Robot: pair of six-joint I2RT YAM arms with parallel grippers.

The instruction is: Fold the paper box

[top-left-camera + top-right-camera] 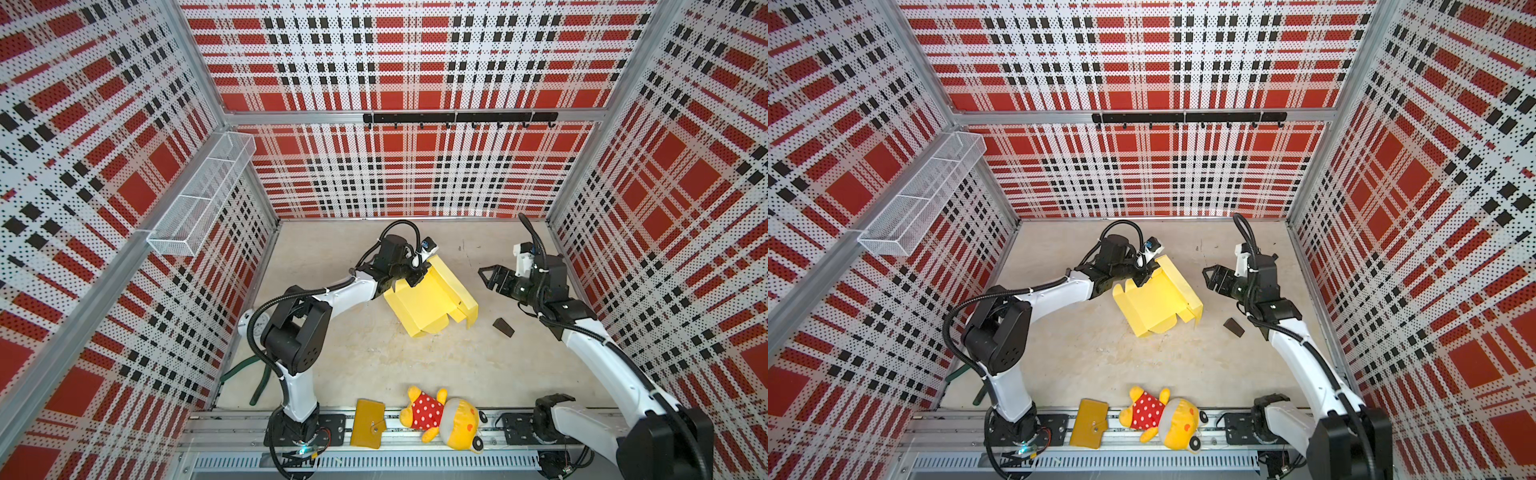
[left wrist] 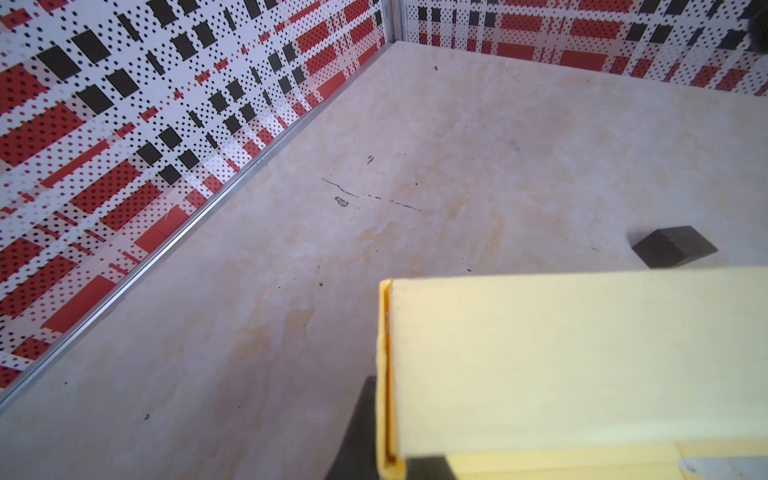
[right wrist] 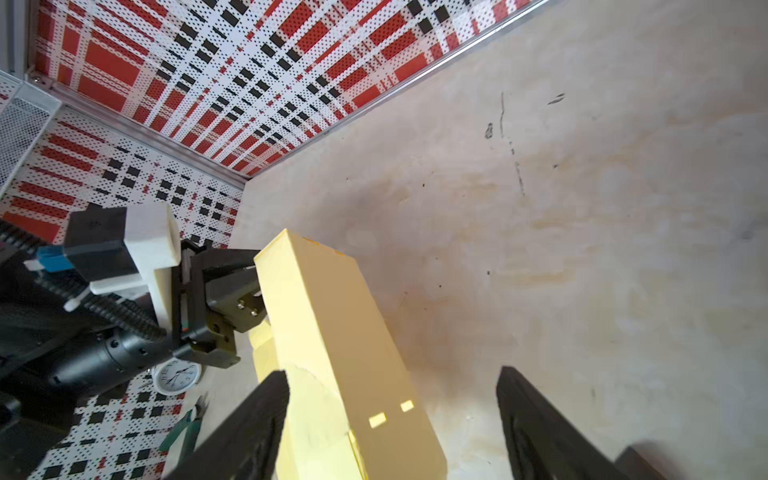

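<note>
Paper box (image 1: 428,305) pinched in left hand (image 1: 419,273); right hand (image 1: 485,279) splayed, seemingly clear.

Mustard wallet (image 1: 368,423) and yellow plush toy in red dotted shirt (image 1: 442,417) side by side, lower centre in both top views; small black wedge (image 1: 503,327) on tabletop (image 1: 374,357), right of centre; wire basket (image 1: 199,195) upper left; black hook rail (image 1: 459,117) top centre

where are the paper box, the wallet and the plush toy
paper box (image 1: 428,301), in a top view, on its wide flat panel
wallet (image 1: 368,422), in a top view, middle of its front face
plush toy (image 1: 424,410), in a top view, on its red dotted shirt
</note>
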